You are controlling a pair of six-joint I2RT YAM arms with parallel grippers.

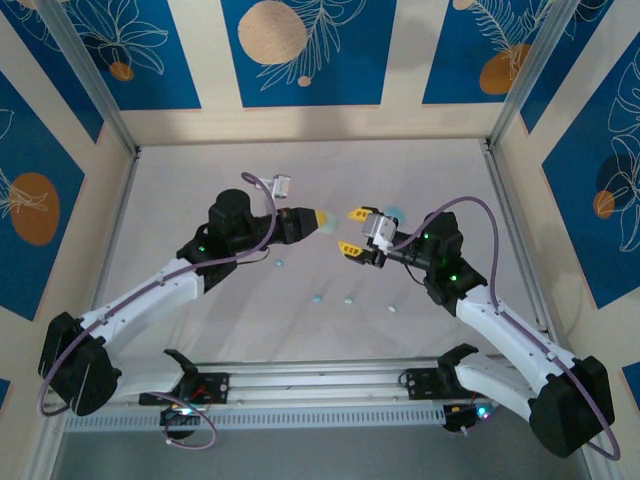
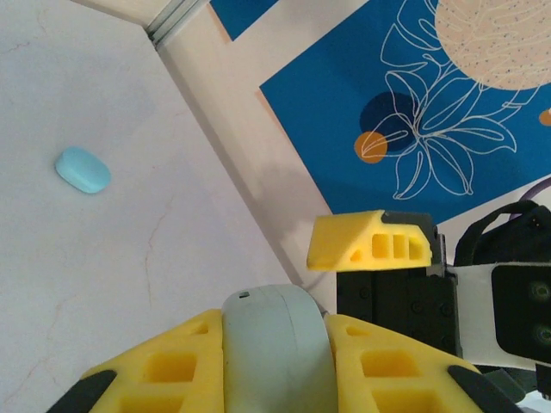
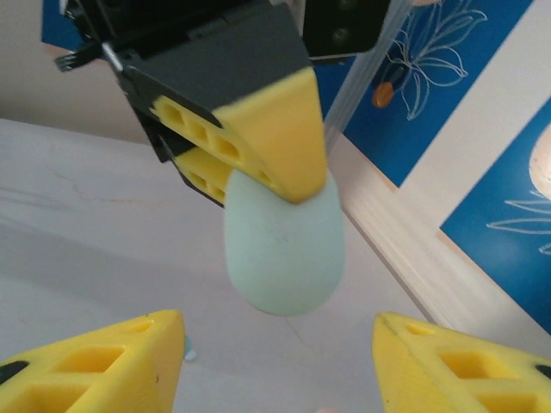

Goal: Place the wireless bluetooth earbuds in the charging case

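I see left gripper (image 1: 318, 217) clenched on mint case (image 3: 284, 249), mid-desk. Right gripper (image 1: 349, 230) released, fingers part open, facing mint case (no contact on my feed). Earbuds (image 1: 317, 298) loose on desk (image 1: 200, 180), nearer arm bases. Blue case (image 2: 83, 169) on desk beyond.

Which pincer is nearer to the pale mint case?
Left. The left pincer grips the pale mint case itself. The right pincer stands open, facing the case, a gap apart.
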